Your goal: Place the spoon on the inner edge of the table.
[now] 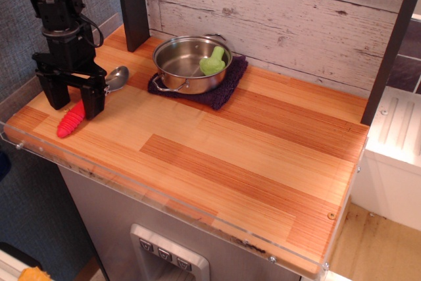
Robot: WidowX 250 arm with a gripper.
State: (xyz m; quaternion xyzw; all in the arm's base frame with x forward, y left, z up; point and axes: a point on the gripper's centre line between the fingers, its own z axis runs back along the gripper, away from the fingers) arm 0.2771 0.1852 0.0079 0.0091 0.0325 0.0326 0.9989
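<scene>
The spoon (70, 121) lies on the wooden table (217, 156) near its left end. Its red ribbed handle points to the front left and its silver bowl (118, 76) points toward the pot. My black gripper (74, 100) is open and lowered over the middle of the handle. One finger (56, 93) stands to the left of the handle and the other (94, 101) to the right, both near table level. The part of the handle nearest the bowl is hidden.
A steel pot (187, 64) holding a light-green toy piece (212, 61) sits on a dark purple cloth (223, 90) at the back. A dark post (133, 4) stands at the back left, in front of a plank wall (283, 11). A clear plastic rim (164, 202) lines the front edge.
</scene>
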